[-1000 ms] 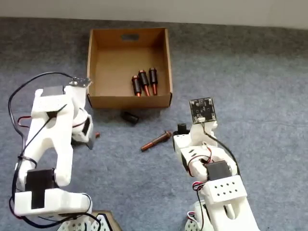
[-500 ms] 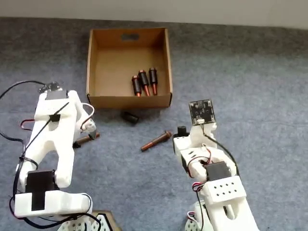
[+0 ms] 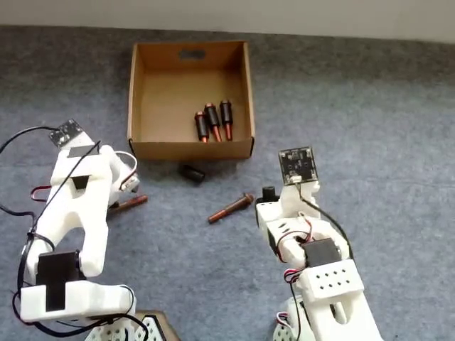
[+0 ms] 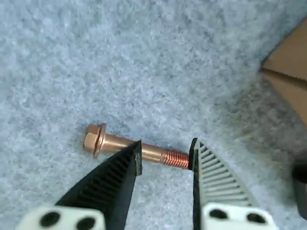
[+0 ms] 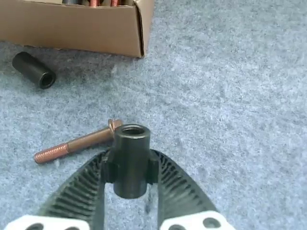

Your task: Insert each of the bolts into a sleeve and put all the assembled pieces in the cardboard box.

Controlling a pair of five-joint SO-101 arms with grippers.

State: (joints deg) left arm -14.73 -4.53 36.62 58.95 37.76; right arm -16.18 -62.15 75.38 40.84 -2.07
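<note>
Grey carpet (image 3: 370, 106): open left pincer (image 4: 165, 149) has drawn back over a bolt (image 4: 120, 143); right pincer (image 5: 130, 162) grips sleeve (image 5: 130, 139)

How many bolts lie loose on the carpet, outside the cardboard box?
2. One bolt lies under the open left claw; the other bolt lies in front of the cardboard box, near the right claw. Others may lie hidden.

High camera steeply down over the worktop (image 3: 384, 106), wrist cameras close behind left hand (image 4: 165, 143) and right hand (image 5: 129, 157), facing down, right wrist and high views sharing cardboard box (image 3: 190, 149) corner
</note>
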